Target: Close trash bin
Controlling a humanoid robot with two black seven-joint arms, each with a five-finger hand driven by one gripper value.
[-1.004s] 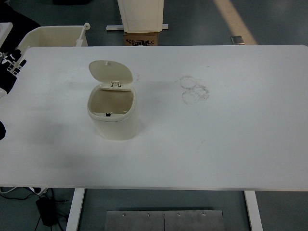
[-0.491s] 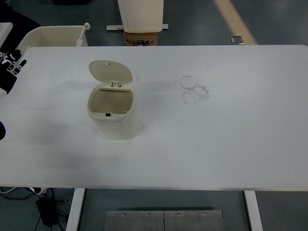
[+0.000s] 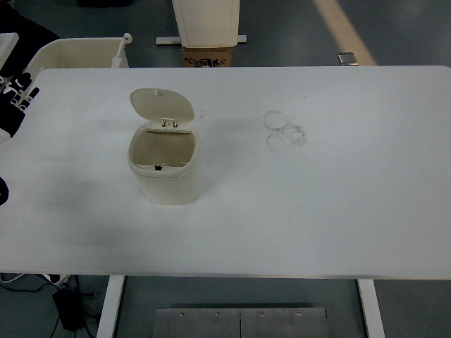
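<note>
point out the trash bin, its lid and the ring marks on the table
trash bin (image 3: 169, 184), head view, front wall of the body
lid (image 3: 162, 105), head view, inner face of the raised flap
ring marks (image 3: 285, 132), head view, middle of the faint circles

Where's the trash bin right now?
In the head view, the trash bin stands left of centre on the white table, lid up, with faint ring marks to its right.

- The left hand (image 3: 17, 95) shows only partly at the frame's left edge: black segments with white patches on the fingers (image 3: 27, 89).
- A dark rounded part (image 3: 2, 191) shows lower at that same edge.
</note>
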